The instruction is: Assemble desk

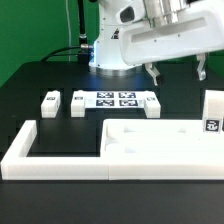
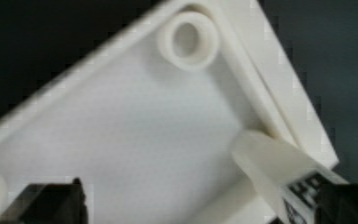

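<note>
The gripper [image 1: 176, 72] hangs spread and empty above the tabletop [image 1: 150, 140], which looks like stiff, light plastic, likely best pinched at its rim.

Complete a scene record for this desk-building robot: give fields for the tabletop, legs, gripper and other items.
Tabletop: wide flat white plastic tabletop with raised rim, lying beside the frame
Frame: long white U-shaped border frame
Lying legs: three small square white legs, flanking the marker board
Upright leg: tagged white leg, exterior view's right
Gripper: two-finger gripper, open, empty, above the tabletop
</note>
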Tool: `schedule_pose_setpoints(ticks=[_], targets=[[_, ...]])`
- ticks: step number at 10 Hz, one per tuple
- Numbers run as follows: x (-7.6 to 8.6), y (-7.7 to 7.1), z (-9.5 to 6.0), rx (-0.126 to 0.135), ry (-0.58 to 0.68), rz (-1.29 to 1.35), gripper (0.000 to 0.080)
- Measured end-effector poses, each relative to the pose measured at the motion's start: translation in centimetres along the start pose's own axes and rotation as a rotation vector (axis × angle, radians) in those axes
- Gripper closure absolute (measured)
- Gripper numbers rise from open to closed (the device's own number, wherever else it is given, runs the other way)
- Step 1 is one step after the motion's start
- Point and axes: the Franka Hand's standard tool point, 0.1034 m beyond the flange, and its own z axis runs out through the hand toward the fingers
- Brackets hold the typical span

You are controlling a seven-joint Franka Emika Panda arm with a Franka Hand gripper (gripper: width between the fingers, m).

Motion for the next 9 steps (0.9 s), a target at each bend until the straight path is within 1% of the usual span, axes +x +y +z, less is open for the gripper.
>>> schedule_pose_setpoints(ticks=[1, 2, 4, 5, 6, 7, 8, 9], targets=[[-0.1, -0.1, 0.0, -0.004, -0.003, -0.102, 0.0150], [0.1, 0.1, 0.0, -0.007, -0.002, -0.169, 0.0150], [0.0, 0.2, 0.2, -0.011, -0.005, -0.254, 0.0150], [-0.2, 0.9, 0.8, -0.022, -0.001, -0.381, 0.0150], [-0.8, 2.5, 1.4, -0.042, -0.007, -0.519, 0.0150], [-1.5, 3.6, 1.8, -0.056, -0.023, -0.573, 0.0150], [-1.6, 2.8, 1.6, -0.046, -0.061, -0.506, 0.0150], [-1.2, 2.7, 1.5, -0.045, -0.047, -0.512, 0.0150]])
